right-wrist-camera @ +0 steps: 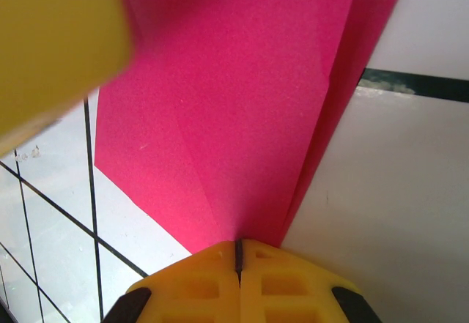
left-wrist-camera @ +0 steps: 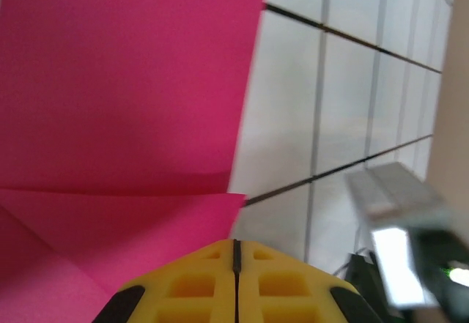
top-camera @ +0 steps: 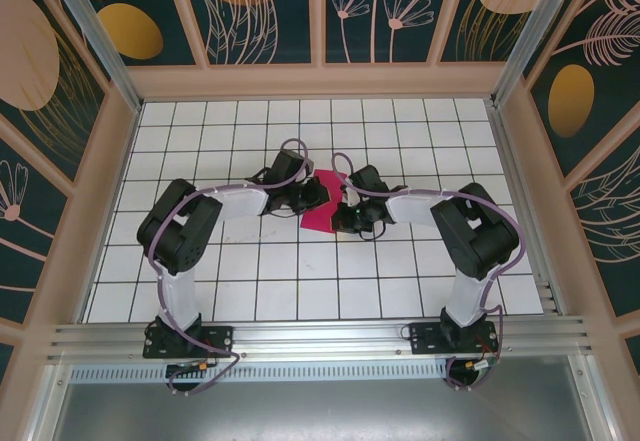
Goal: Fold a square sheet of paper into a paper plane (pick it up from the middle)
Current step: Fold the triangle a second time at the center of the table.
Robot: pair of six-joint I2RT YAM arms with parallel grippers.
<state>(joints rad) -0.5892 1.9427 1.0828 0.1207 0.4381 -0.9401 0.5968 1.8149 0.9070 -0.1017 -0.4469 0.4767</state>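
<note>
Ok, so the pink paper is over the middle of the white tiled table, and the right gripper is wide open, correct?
Not quite: the right gripper is shut, its fingers meeting on the pink paper, as the right wrist view shows. The paper is over the middle of the white tiled table.

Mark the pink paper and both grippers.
pink paper (top-camera: 320, 213), top external, middle of visible face.
left gripper (left-wrist-camera: 236, 253), left wrist, seam between shut fingertips.
right gripper (right-wrist-camera: 238, 250), right wrist, seam between shut fingertips.

Paper (top-camera: 322, 208) between left tool (top-camera: 306, 200) and right tool (top-camera: 343, 212)
</note>
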